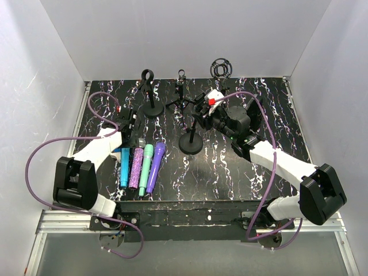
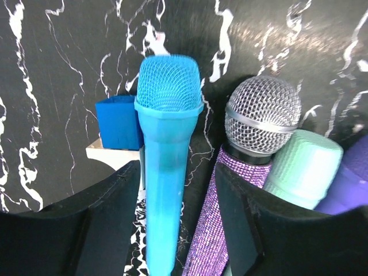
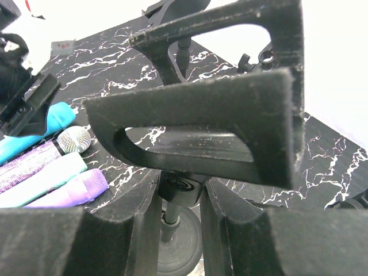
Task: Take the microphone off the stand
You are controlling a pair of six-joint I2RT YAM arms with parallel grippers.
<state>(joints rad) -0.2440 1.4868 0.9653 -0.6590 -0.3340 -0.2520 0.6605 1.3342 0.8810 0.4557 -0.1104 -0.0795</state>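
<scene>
In the top view, four microphones are laid side by side on the left of the black marbled surface (image 1: pixel 230 172): a cyan microphone (image 1: pixel 125 167), a glittered purple microphone (image 1: pixel 137 167), a mint microphone (image 1: pixel 146 164) and a violet microphone (image 1: pixel 155 167). The left fingers (image 1: pixel 129 133) are held over the head end of the cyan microphone. The right fingers (image 1: pixel 202 110) are placed at the top of a round-based stand (image 1: pixel 191 144) near the middle. Behind it, a second round-based stand (image 1: pixel 151 100), a tripod stand (image 1: pixel 181 103) and a shock-mount stand (image 1: pixel 221 68) are lined up.

In the left wrist view, the cyan microphone (image 2: pixel 167 144) is seen lying on the surface between the left fingers (image 2: pixel 103 224), which are spread to either side of it, with a gap visible on one side. The glittered purple microphone (image 2: pixel 261 112), the mint microphone (image 2: pixel 302 167) and the violet microphone (image 2: pixel 351 178) are packed just beside it. A blue block (image 2: pixel 119 121) is seen beside the cyan head.

In the right wrist view, the right fingers (image 3: pixel 115 241) are pressed close on the stem of the round-based stand (image 3: pixel 171 221), just under its clip (image 3: pixel 230 115). The four microphones are visible at the left edge, well apart from it.
</scene>
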